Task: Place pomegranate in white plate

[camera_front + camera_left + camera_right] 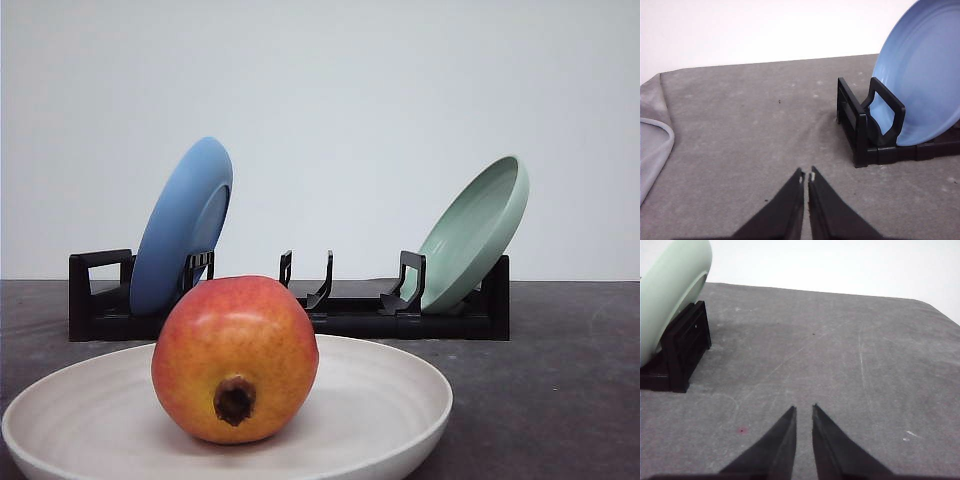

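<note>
The pomegranate (pixel 235 358) sits in the white plate (pixel 400 400), in front of the black rack (pixel 340 310), so placement looks done. Left tool (pixel 806 176) and right tool (pixel 804 409) are both clenched, empty, over bare desk (pixel 850 365).

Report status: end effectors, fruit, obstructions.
Left end effector shut, empty; right end effector nearly shut, empty. Round red-orange pomegranate sits in shallow off-white plate. Nothing obstructing.

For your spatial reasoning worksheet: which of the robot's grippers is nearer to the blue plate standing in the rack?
Left. The left gripper has the blue plate and its rack close ahead; the right gripper sits by the pale green plate at the rack's other end.
</note>
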Robot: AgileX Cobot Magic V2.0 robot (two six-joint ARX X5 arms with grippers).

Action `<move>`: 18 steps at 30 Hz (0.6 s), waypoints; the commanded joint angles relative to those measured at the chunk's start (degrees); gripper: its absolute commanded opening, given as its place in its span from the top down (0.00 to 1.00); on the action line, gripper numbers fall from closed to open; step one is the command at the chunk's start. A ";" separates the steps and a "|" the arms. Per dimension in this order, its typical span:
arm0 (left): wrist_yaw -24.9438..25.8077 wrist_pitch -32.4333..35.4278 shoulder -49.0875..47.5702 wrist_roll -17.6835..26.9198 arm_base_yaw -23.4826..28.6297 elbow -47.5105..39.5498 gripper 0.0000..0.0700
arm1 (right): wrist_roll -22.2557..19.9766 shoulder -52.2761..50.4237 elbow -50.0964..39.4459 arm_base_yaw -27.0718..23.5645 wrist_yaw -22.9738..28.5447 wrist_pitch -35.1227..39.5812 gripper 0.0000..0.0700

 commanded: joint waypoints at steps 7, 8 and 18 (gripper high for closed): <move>-0.09 0.68 -0.09 0.50 0.11 -0.55 1.00 | -0.57 -0.02 -0.28 -0.09 -0.07 0.48 0.92; -0.09 0.68 -0.09 0.50 0.11 -0.55 1.00 | -0.57 -0.02 -0.28 -0.09 -0.07 0.50 0.92; -0.09 0.68 -0.09 0.50 0.11 -0.55 1.00 | -0.57 -0.02 -0.28 -0.09 -0.07 0.48 0.92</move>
